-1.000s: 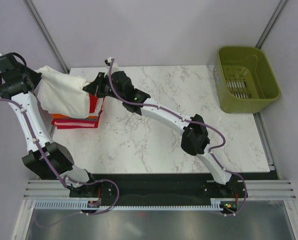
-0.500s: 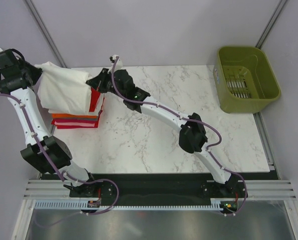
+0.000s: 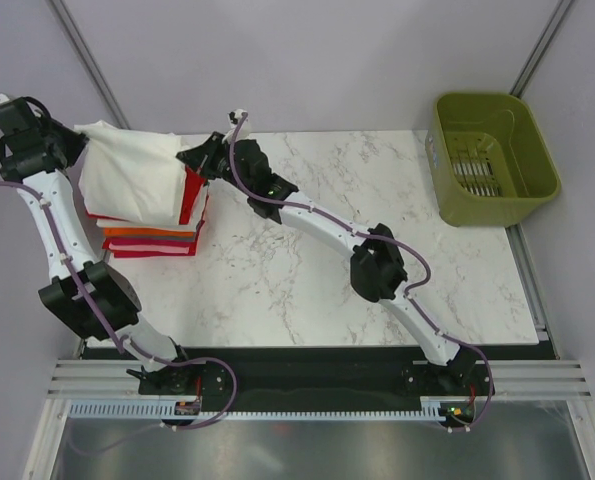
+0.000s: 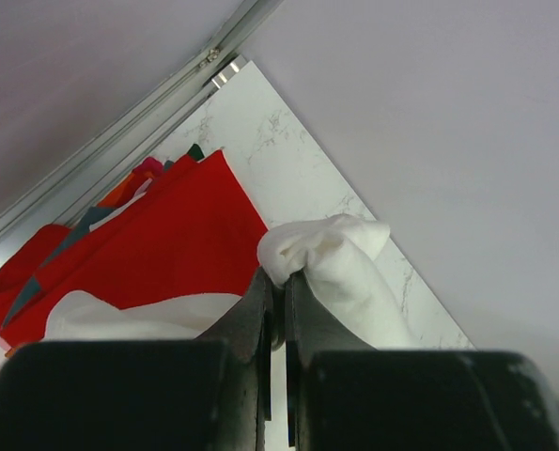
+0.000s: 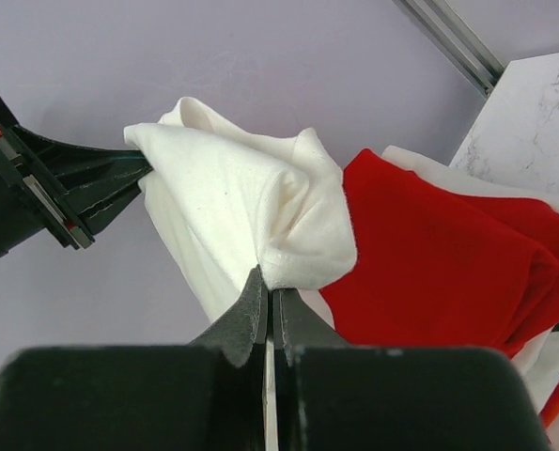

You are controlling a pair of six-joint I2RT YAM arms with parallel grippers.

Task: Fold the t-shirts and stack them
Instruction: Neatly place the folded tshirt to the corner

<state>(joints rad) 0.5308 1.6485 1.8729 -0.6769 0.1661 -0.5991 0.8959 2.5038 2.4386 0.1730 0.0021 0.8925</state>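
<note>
L gripper (image 4: pixel 278 278) & R gripper (image 5: pixel 267 279) each pinch a small bunch of the white t-shirt (image 3: pixel 137 180), jaws nearly closed on cloth, holding it spread over the stack (image 3: pixel 155 240) at the table's far-left corner. Risks: a thin pinch slips, so the shirt drops crooked; lowering off-centre drags the red shirt (image 3: pixel 190 195) askew.

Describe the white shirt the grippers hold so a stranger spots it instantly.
Start at the marble table's far left corner, where a stack of folded shirts sits. Over that stack hangs the white t-shirt, pinched by the left gripper and right gripper. Unlike that flat red and orange pile, it is plain white and held up.
</note>
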